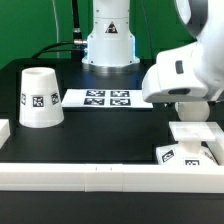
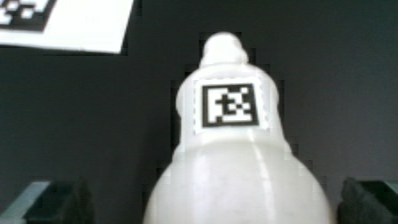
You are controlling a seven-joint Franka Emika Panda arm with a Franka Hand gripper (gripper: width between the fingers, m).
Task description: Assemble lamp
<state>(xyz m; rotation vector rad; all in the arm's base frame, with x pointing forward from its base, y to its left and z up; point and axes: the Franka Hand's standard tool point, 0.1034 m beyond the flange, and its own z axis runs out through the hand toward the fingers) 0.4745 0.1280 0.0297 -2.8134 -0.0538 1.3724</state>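
In the wrist view the white bulb (image 2: pixel 228 150) with a black-and-white tag lies between my gripper's (image 2: pixel 210 200) dark fingers (image 2: pixel 50 203). A gap shows on each side of the bulb, so the gripper is open around it. In the exterior view the gripper (image 1: pixel 190 110) hangs at the exterior view's right, behind the white base (image 1: pixel 188 150) with tags. I can pick out the bulb under the hand there. The tapered shade (image 1: pixel 40 98) stands mouth down at the exterior view's left, far from the gripper.
The marker board (image 1: pixel 105 98) lies at the middle back, and its corner shows in the wrist view (image 2: pixel 63 25). A long white rail (image 1: pixel 100 175) runs along the front edge. The robot's base (image 1: pixel 108 40) stands behind.
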